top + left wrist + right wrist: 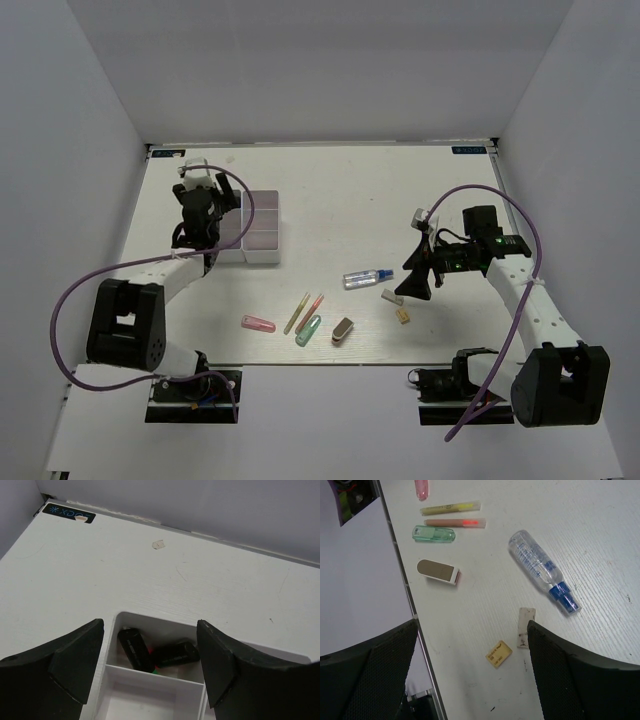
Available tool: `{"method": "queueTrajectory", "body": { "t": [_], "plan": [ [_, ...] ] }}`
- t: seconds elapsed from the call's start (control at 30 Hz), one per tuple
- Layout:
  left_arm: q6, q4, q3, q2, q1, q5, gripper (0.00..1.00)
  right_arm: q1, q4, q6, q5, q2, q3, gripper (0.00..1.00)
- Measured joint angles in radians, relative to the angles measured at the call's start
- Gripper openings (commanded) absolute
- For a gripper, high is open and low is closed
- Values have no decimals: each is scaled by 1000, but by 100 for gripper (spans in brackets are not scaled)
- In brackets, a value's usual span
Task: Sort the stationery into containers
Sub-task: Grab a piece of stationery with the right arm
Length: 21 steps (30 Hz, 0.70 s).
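White plastic organizer box (262, 232) sits at ten o'clock; the left gripper (150, 635) hangs spread over its compartment, where a green black-capped highlighter (135, 650) lies free. It should lift straight up, clear of the walls. The right gripper (472, 635), also spread, hovers above a tan block (498, 653).

Left gripper (150, 647) hovers above the organizer box (263, 255), at its far left end, jaws wide apart. Right gripper (413, 291) hangs well right of that box, jaws wide apart.

Top cam: high, from near edge, whole table (400, 190). L wrist cam close over organizer box (155, 674), R over bottle (535, 562); top shows both.
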Motion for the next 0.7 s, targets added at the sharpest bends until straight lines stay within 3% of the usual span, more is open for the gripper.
{"method": "queueTrajectory", "body": {
  "t": [0.1, 0.17, 0.23, 0.27, 0.3, 0.33, 0.37, 0.4, 0.43, 0.5, 0.6, 0.63, 0.7],
  "plan": [
    [0, -29, 0, -32, 0, 0, 85, 0, 0, 0, 0, 0, 0, 91],
    [-3, -60, 0, -72, 0, 3, 78, 0, 0, 1, 0, 0, 0, 85],
    [-18, -142, 22, -129, -3, 8, 40, 0, 2, -6, 1, 0, 0, 33],
    [-36, -194, 39, -158, -4, 25, 12, 0, 1, -4, 3, 3, 1, 0],
    [-49, -257, 62, -190, -4, 54, 5, 1, -3, -6, 0, 6, 2, 0],
    [-54, -334, 92, -219, -5, 87, 3, 3, -7, -12, 4, 16, 4, 0],
    [-74, -418, 131, -244, -6, 131, 4, 5, -15, -29, 7, 32, 9, 7],
    [-93, -504, 174, -266, -6, 171, 23, 8, -32, -67, 11, 53, 22, 65],
    [-108, -586, 216, -283, -6, 218, 41, 11, -55, -112, 17, 82, 41, 90],
    [-126, -735, 275, -314, -6, 335, 71, 21, -90, -241, 25, 144, 79, 90],
    [-112, -946, 297, -353, -12, 473, 76, 50, -183, -513, 46, 249, 142, 90],
    [-103, -1004, 287, -366, -20, 496, 87, 68, -204, -584, 56, 282, 160, 90],
    [-86, -1070, 209, -420, -48, 518, 88, 106, -210, -676, 85, 341, 193, 90]
  ]
}}
